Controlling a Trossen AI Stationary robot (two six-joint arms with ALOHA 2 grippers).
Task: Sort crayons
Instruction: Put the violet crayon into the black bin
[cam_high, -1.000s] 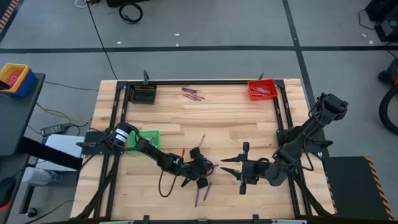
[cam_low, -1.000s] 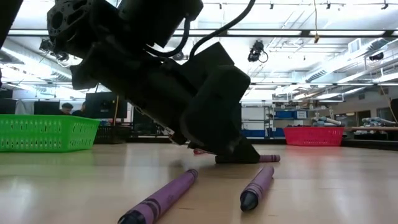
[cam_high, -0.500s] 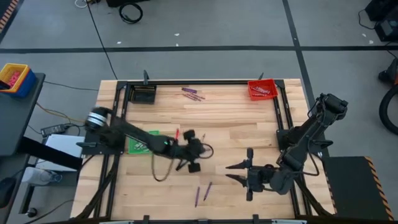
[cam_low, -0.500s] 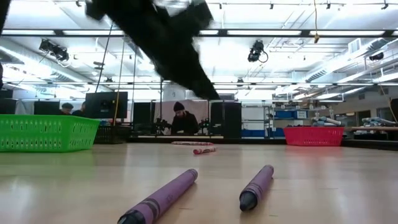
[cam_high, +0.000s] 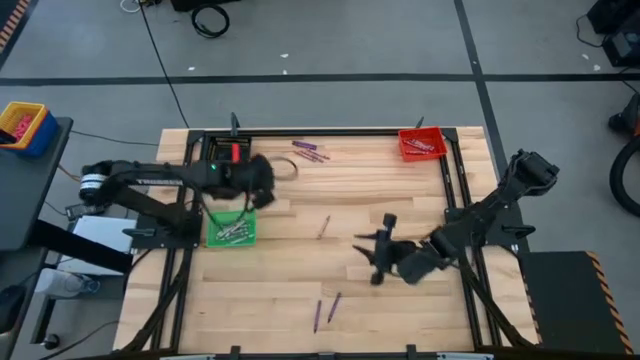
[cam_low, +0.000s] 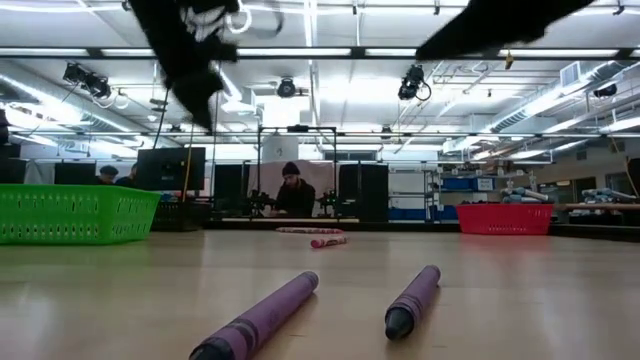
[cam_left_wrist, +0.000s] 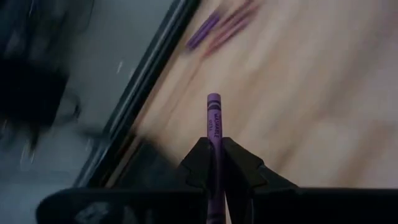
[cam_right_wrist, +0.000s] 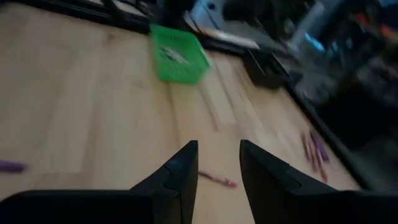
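crayons are lying scattered over the desk: two purple crayons side by side near the front edge, one reddish crayon alone around the middle, and a small purple and red cluster at the far edge between the black bin and the red bin. left gripper is hanging near the far left corner, just beside the black bin and above the green bin, which is holding a few pale sticks. its fingers are pinching a purple crayon, with the crayon's end sticking straight out beyond the fingertips. right gripper is hovering off the desk right of centre, well apart from the two front crayons; its fingers are standing spread, gripping nothing, with the reddish crayon lying on the wood beyond them. low view is showing the two front crayons close to the lens, lying flat and pointing toward it. red bin is holding reddish sticks. a person is sitting in the room behind the desk.
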